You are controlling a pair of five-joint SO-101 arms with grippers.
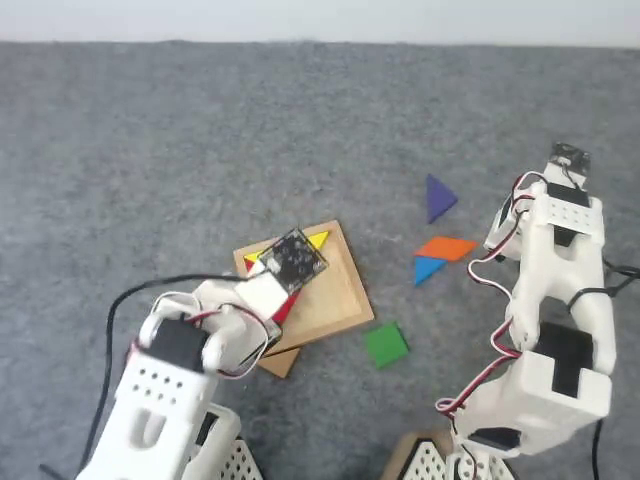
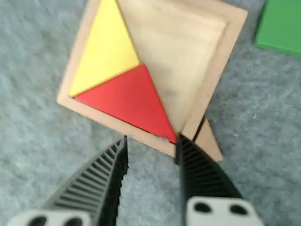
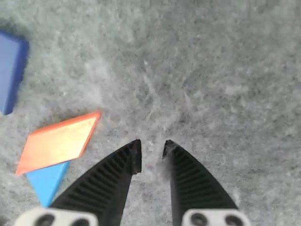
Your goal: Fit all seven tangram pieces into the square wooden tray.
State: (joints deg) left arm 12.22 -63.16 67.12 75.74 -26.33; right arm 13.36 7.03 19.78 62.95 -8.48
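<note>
Square wooden tray (image 2: 188, 56) with yellow triangle (image 2: 106, 52), red triangle (image 2: 129, 101); fuzzy grey cloth (image 3: 211, 70); left hand (image 2: 151, 141) wide, right hand (image 3: 151, 146) narrow.

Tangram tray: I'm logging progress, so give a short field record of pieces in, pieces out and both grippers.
wooden tray: other half bare
in tray: yellow triangle, red triangle
under tray corner: tan piece, partly hidden
on carpet: green square, purple triangle, orange parallelogram, light blue triangle
left gripper: open, at tray's edge
right gripper: slightly open, over carpet
</note>
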